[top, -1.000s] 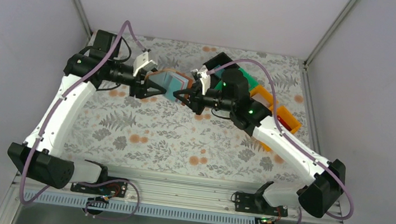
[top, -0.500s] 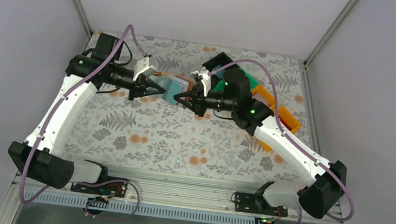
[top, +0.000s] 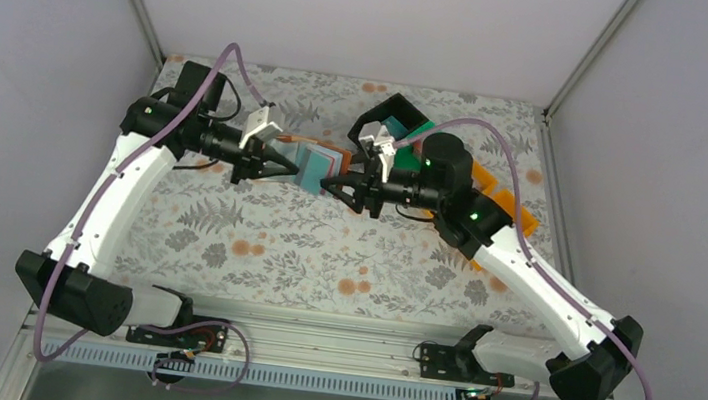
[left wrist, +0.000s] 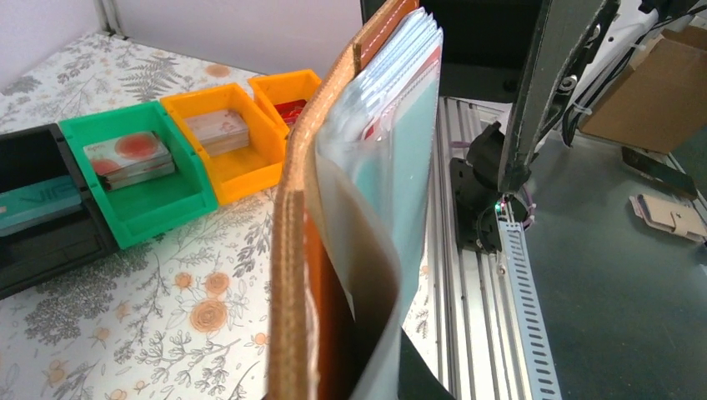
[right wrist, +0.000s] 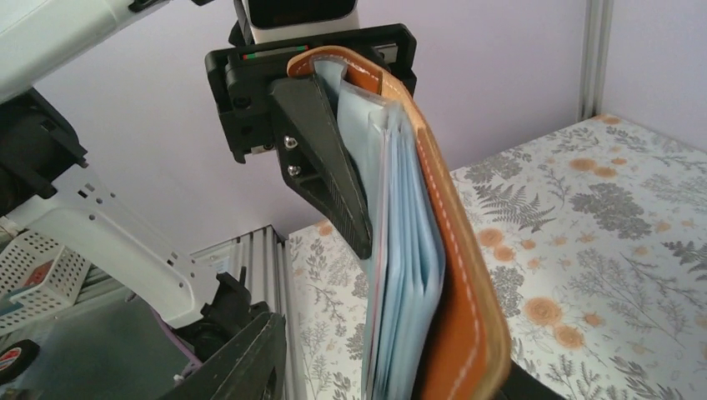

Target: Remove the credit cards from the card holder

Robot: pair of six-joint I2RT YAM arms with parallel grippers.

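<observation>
Right jaws shifted, seemingly open; left jaws clamp leather card holder [top: 319, 163].

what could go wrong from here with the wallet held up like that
1. The card holder is held upright off the table, clamped at one end by the left gripper alone. A hard pull on a card might drag it out of that grip.
2. The pale cards and sleeves are packed tightly together, so the open right gripper may pinch several layers at once instead of a single card.
</observation>
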